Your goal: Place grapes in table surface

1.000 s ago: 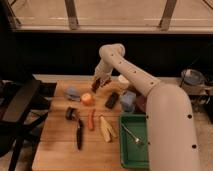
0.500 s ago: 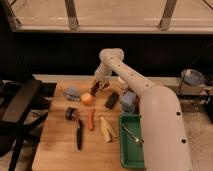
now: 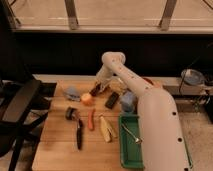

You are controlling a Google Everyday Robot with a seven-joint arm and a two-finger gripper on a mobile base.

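Note:
My gripper (image 3: 98, 88) is at the back of the light wooden table surface (image 3: 55, 147), just behind and to the right of a round orange fruit (image 3: 87, 98). It is opening over the grapes (image 3: 95, 91), a small dark reddish cluster that is low, at or just above the wood. A flat black block (image 3: 112, 99) lies to the right of the gripper. The white arm reaches in from the right and hides part of the table's right side.
A grey-blue object (image 3: 71, 92) lies left of the fruit and a blue cup-like object (image 3: 127, 102) right of the block. Nearer the front are a black round piece (image 3: 70, 113), a black knife (image 3: 79, 135), a red-orange vegetable (image 3: 91, 119), a banana (image 3: 106, 129) and a green tray (image 3: 124, 150) with a utensil.
The gripper has come down with the grapes towards the tabletop, close behind the orange fruit. The other objects have not moved.

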